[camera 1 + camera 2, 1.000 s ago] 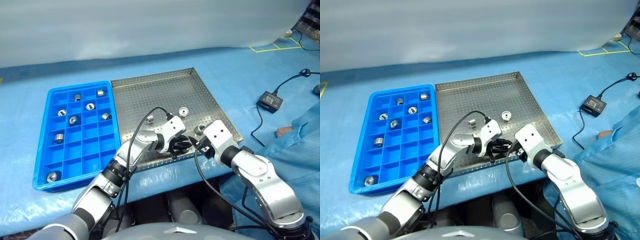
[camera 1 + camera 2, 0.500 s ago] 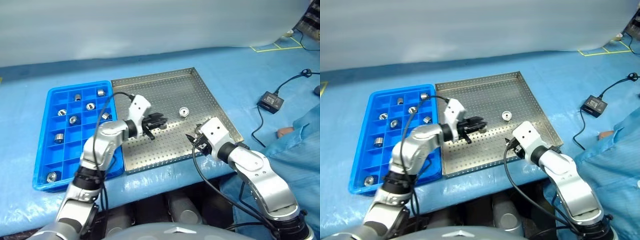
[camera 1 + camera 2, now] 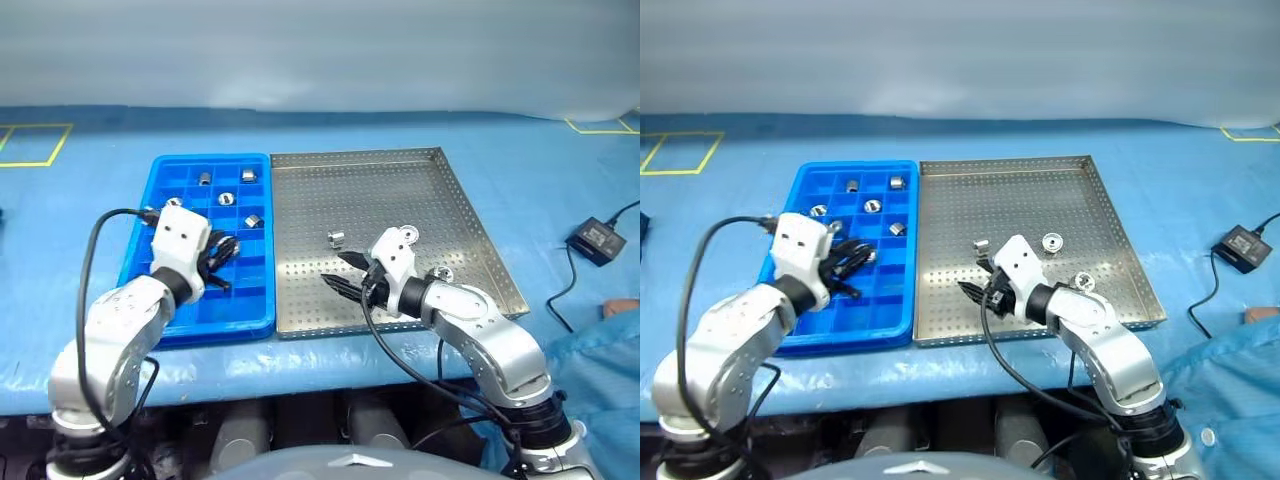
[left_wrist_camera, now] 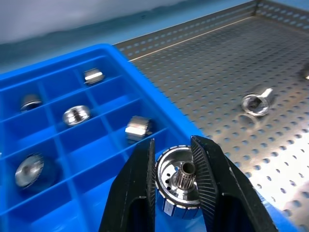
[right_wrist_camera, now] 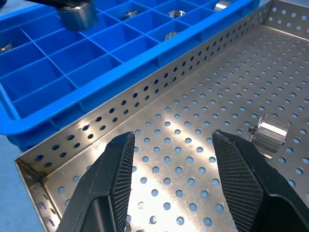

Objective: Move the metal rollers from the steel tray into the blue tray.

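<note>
The steel tray point(image 3: 470, 215) lies on the blue table cover with the blue tray point(image 3: 160, 330) against its left side. Three metal rollers point(image 3: 336, 238) point(image 3: 408, 234) point(image 3: 440, 274) rest on the perforated floor. Several more rollers point(image 3: 226, 198) sit in the blue tray's far compartments. My left gripper point(image 3: 228, 250) hovers over the blue tray's middle compartments, shut on a roller point(image 4: 178, 183) that is clamped between both fingers. My right gripper point(image 3: 333, 270) is low over the steel tray's front left part. It is open and empty, and the nearest roller point(image 5: 270, 133) lies beside it.
A small black box point(image 3: 597, 241) with a cable lies on the cover to the right of the steel tray. Blue fabric point(image 3: 610, 350) hangs at the front right corner. Yellow tape marks point(image 3: 40, 140) are at the far left.
The camera has swung, so the whole picture has shifted. My left gripper carried the roller from the steel tray's front leftward to above the blue tray. My right gripper moved a little left over the steel tray.
</note>
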Motion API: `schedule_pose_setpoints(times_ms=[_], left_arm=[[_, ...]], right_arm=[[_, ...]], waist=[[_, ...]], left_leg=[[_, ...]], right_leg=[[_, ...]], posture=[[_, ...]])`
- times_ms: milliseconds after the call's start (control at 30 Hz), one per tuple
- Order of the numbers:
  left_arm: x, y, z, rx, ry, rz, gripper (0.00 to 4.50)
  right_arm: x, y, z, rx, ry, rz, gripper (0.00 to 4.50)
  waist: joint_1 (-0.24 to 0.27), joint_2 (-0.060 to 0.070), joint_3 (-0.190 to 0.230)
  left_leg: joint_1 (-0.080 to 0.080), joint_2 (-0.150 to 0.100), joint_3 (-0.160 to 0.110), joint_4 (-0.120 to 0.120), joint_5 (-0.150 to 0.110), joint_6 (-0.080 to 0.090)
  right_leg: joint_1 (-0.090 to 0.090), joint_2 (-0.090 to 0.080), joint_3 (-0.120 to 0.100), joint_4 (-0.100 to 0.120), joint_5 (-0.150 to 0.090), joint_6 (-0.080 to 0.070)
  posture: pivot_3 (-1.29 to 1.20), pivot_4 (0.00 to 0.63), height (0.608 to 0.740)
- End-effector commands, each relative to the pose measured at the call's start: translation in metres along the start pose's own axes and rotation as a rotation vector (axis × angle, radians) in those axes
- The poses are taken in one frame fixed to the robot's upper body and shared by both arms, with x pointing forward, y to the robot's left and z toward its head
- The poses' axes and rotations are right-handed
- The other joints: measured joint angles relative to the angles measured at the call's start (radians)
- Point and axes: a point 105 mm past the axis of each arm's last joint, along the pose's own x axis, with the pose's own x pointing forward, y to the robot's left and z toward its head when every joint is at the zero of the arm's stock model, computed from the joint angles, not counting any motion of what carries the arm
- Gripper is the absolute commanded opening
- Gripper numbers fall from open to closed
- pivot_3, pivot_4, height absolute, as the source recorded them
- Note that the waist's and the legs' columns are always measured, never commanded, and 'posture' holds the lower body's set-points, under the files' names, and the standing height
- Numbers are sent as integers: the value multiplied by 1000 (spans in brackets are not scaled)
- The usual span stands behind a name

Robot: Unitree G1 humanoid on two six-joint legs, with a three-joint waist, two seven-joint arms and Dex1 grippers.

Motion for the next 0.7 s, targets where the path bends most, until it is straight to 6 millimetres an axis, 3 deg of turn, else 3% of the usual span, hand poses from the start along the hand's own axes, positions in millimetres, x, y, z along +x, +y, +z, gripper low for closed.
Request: schedule_pose_setpoints(times_ms=[33, 333, 633, 700], left_arm=[[-9, 8, 4, 28, -3, 70, 1020], [-6, 21, -25, 11, 107, 138, 1020], [-4, 36, -26, 11, 108, 195, 1020], [-2, 34, -26, 12, 107, 190, 1573]], right_arm=[[1, -1, 11, -44, -28, 3, 2687], [0, -6, 9, -53, -8, -39, 2687], [-3, -11, 7, -63, 9, -76, 2687], [-3, -11, 7, -66, 11, -80, 2687]], waist=[[9, 0, 0], [14, 0, 0], [12, 0, 0], [12, 0, 0]], left_leg=[[0, 0, 0, 0, 0, 0], [0, 0, 0, 0, 0, 0], [0, 1, 0, 1, 0, 0], [0, 0, 0, 1, 0, 0]], right_leg=[[0, 0, -1, 0, 0, 0], [1, -2, -4, 0, -3, -6], [1, -2, -4, 0, -2, -7], [0, -2, -4, 0, -2, -7]], posture=[[51, 150, 740], [34, 150, 740], [15, 150, 740], [12, 150, 740]])
